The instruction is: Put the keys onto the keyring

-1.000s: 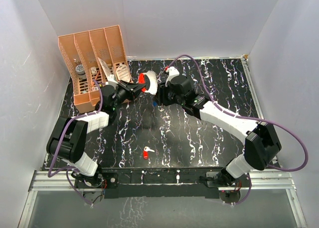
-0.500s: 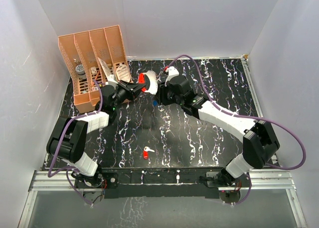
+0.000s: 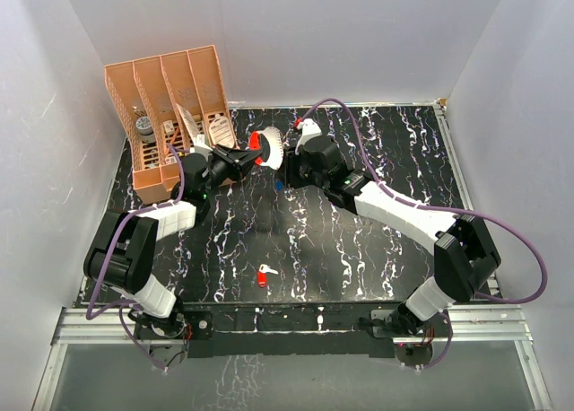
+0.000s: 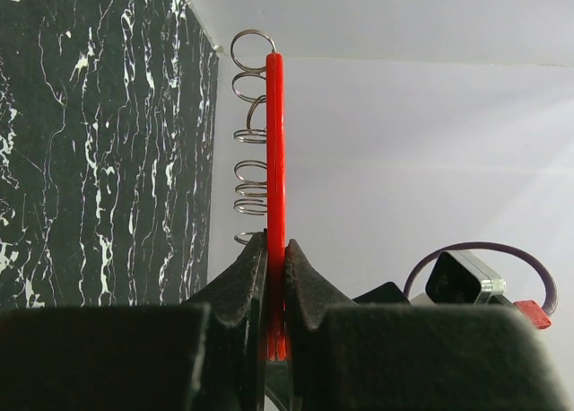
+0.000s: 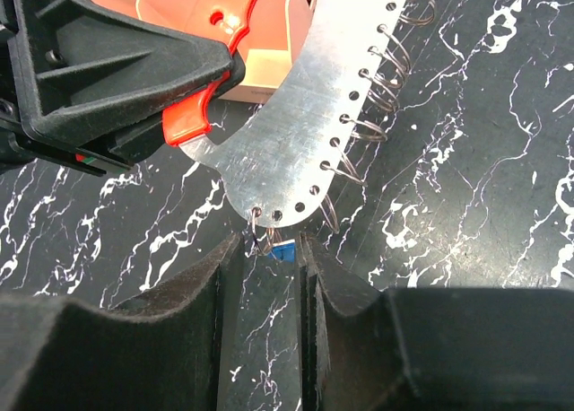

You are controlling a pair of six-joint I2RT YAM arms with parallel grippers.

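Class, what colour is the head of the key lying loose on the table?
Red. The loose key shows best in the top external view.

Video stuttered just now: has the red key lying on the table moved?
No. The red key sits on the same white veins of the table, near its front edge.

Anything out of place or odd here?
The red key lies alone near the arm bases, far from the keyring clamped in the left gripper; the right gripper is closing on the blue key. Nothing else stands out.
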